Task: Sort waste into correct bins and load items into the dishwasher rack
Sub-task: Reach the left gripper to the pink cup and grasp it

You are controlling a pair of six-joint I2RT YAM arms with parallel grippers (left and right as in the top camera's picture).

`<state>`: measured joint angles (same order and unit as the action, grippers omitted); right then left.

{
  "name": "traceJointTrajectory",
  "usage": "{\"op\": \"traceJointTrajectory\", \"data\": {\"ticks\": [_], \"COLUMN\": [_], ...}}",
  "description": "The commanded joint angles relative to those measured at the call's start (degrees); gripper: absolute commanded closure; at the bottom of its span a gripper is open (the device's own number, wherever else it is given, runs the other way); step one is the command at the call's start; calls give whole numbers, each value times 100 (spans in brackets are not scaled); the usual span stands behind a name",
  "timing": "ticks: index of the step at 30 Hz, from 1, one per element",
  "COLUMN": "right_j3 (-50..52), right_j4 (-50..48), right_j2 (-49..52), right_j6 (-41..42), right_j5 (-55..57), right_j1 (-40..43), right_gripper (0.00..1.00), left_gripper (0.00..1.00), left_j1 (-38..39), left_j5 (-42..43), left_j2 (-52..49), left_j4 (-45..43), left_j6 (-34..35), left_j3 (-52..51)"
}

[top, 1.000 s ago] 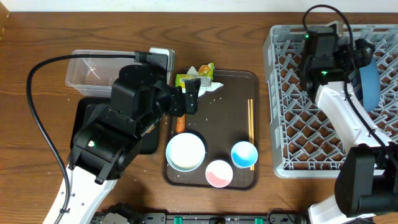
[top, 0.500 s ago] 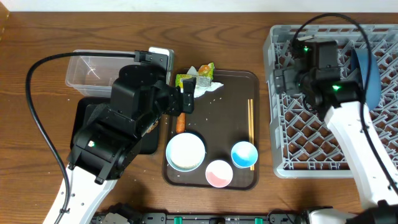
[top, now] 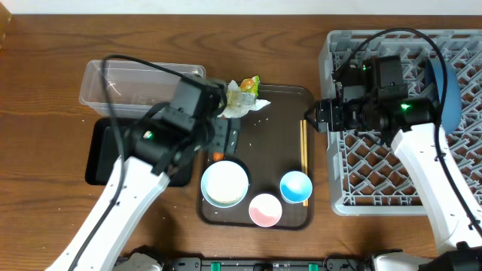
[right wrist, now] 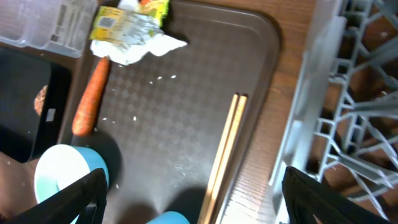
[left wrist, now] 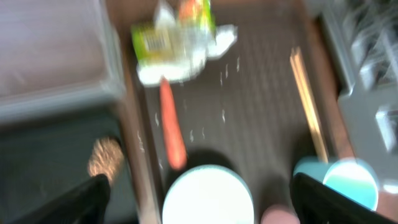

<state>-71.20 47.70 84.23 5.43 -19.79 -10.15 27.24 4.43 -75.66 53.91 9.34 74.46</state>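
The yellow-green wrapper (top: 245, 88) and white tissue (top: 242, 107) lie at the far left corner of the brown serving tray (top: 271, 128), with rice grains (right wrist: 163, 78) near them. The carrot (left wrist: 171, 127) lies along the tray's left side. The white bowl (top: 224, 183), light blue cup (top: 296, 187), pink cup (top: 265, 209) and chopsticks (top: 303, 147) are on the tray. The brown lump (left wrist: 104, 155) lies in the black tray (top: 102, 150). The dark blue dish (top: 446, 90) stands in the rack (top: 376, 177). My left gripper (top: 226, 139) is open and empty above carrot and bowl. My right gripper (top: 311, 120) is open and empty over the chopsticks (right wrist: 225, 149).
The clear tub (top: 120, 83) stands behind the black tray at the left, beside the serving tray. The rack's left wall sits close to the serving tray's right edge. A black cable loops over the left arm.
My right gripper moved left from the blue dish in the rack to the tray's right edge. My left arm moved down, and its gripper now hangs over the tray's left side.
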Motion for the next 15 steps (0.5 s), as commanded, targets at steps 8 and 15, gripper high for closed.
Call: {"op": "traceJointTrajectory", "data": {"ticks": [8, 15], "right_j3": [-46, -46], "right_j4": [-131, -184], "right_j2": [22, 22], "right_j6": [76, 74], "right_j5": [-142, -142], "right_j1": [-79, -79], "right_gripper": [16, 15], "left_gripper": [36, 42], "left_j1": [50, 63], "left_j5": [643, 960], "left_j2": [-1165, -1432], "left_j4": [1438, 1449], "left_j6": [-225, -234], "left_j3": [-278, -590]}}
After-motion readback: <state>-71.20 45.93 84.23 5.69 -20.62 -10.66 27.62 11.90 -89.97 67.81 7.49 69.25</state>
